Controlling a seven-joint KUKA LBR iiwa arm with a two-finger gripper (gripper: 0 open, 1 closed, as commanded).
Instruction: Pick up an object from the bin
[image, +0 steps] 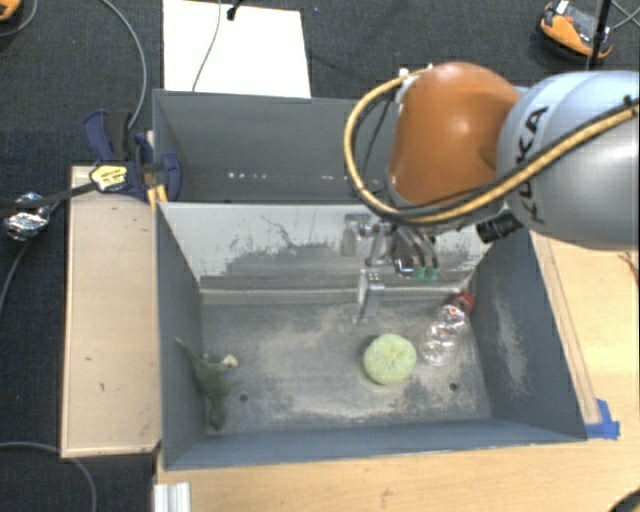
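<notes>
My gripper (372, 296) hangs in the right half of the bin, one thin metal finger pointing down toward the floor. Just below it, a little to the right, lies a round pale green ball (389, 359). A clear plastic bottle with a red cap (443, 331) lies right of the ball, near the bin's right wall. Nothing shows between the fingers.
A dark green toy figure (212, 381) lies at the bin's front left corner. The orange cover and cables on the wrist hang over the bin's back right part.
</notes>
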